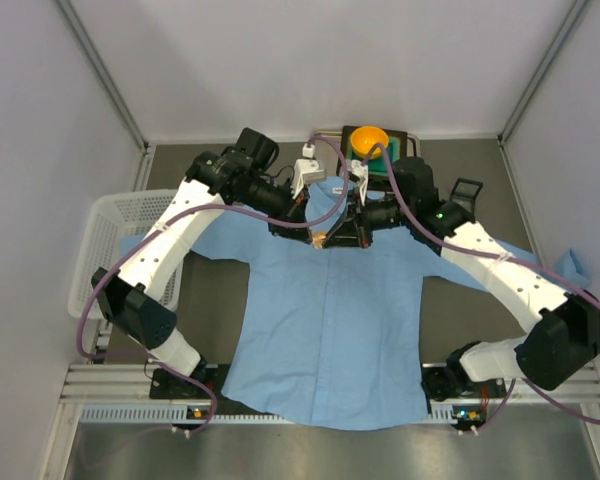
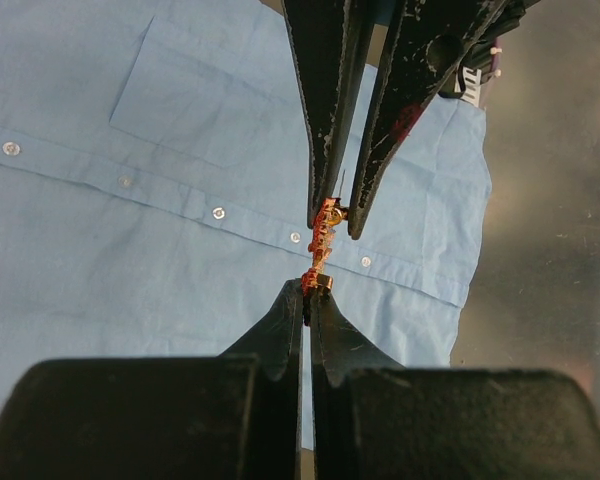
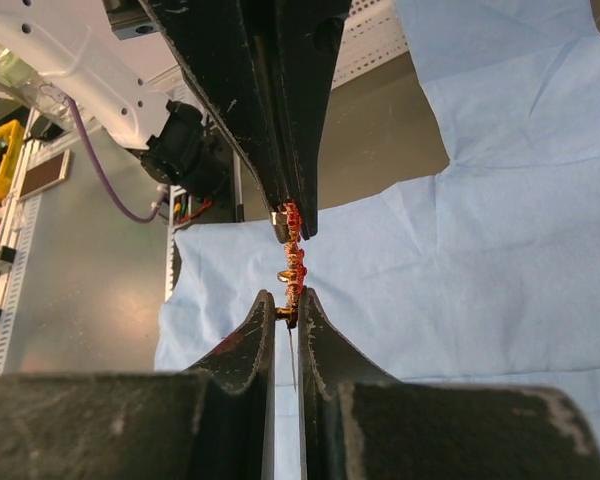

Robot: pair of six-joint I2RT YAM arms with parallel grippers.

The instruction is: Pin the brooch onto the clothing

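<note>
The brooch is a tiny red-orange and gold pin held in the air between both grippers, above the light blue shirt near its collar. My left gripper is shut on one end of the brooch. My right gripper is shut on the other end, and the thin pin needle hangs down between its jaws. In the top view the two grippers meet over the upper button line, with the brooch between them. The shirt lies flat, front up, with a chest pocket and buttons in view.
An orange bowl stands at the back behind the collar. A white basket sits at the left edge, partly under a sleeve. The end of the other sleeve lies at the right wall. White walls close in both sides.
</note>
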